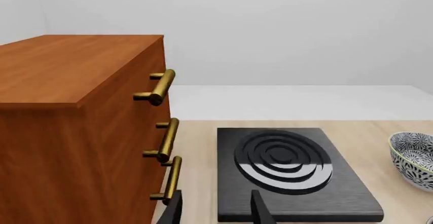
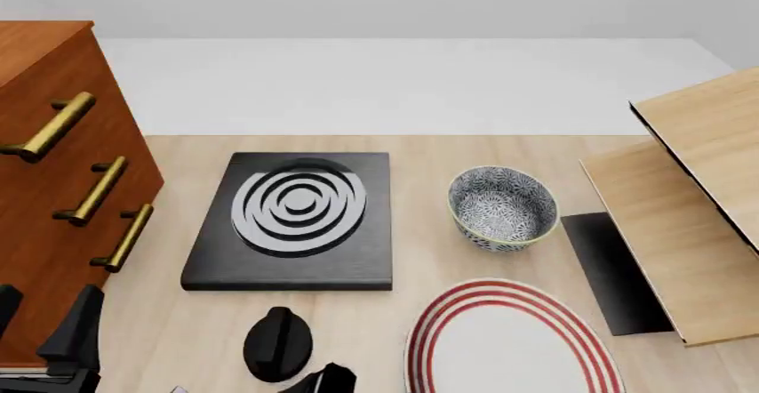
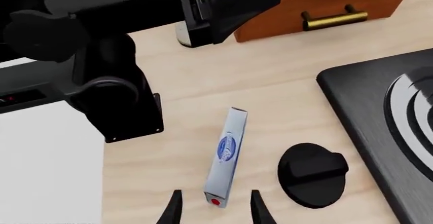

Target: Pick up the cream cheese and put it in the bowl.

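Pale bench [image 2: 178,322] before us: our right hand [image 3: 213,206] hangs released over the cream cheese [image 3: 226,155]; bowl [image 2: 503,207] at two o'clock; left hand [image 1: 215,209] released.

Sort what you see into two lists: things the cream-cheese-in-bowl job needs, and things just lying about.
Needed: cream cheese, bowl, right gripper open over the carton.

Lying about: stove plate, black knob, red-ringed plate, wooden cabinet, wooden rack.
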